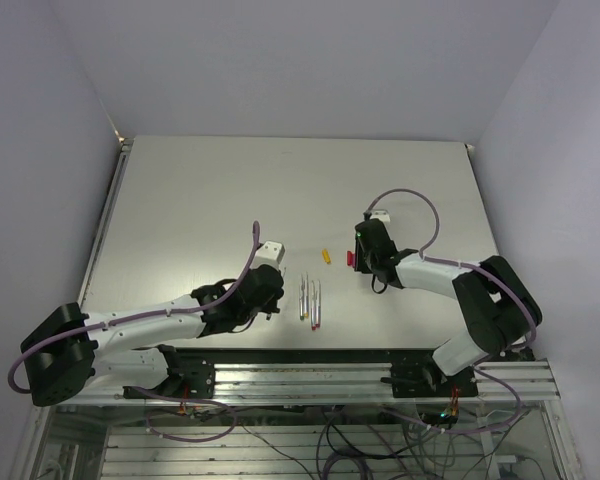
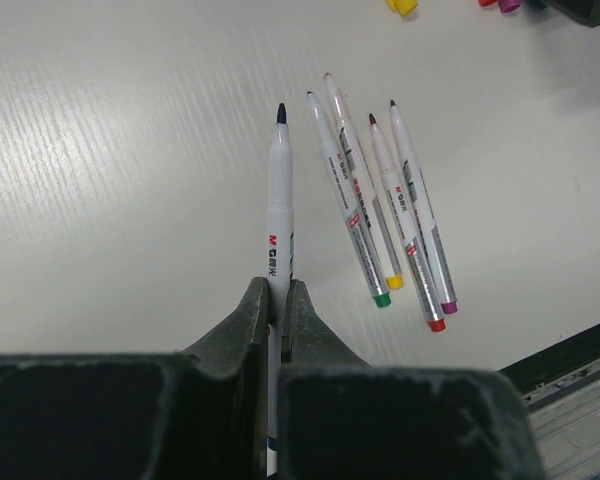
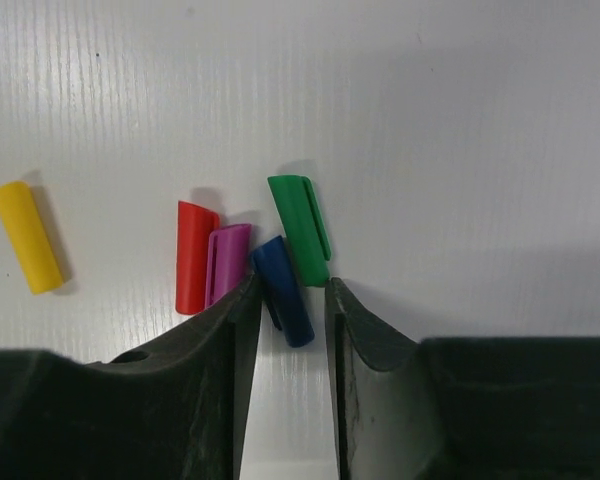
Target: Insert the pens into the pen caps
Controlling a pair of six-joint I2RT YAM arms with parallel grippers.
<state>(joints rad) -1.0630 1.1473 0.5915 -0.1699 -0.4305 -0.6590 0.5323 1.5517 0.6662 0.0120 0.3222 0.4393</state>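
My left gripper is shut on one pen, a whitish barrel whose dark blue tip points away over the table. Several more pens lie side by side just to its right, seen from above as pens. My right gripper hangs low over the pen caps with its jaws either side of the blue cap. The left finger is against that cap and a gap remains on the right. The green cap, magenta cap and red cap crowd round it. The yellow cap lies apart on the left.
The white table runs back to pale walls. Its near edge meets a black and aluminium rail just in front of the lying pens. The two arms' bases stand along that rail.
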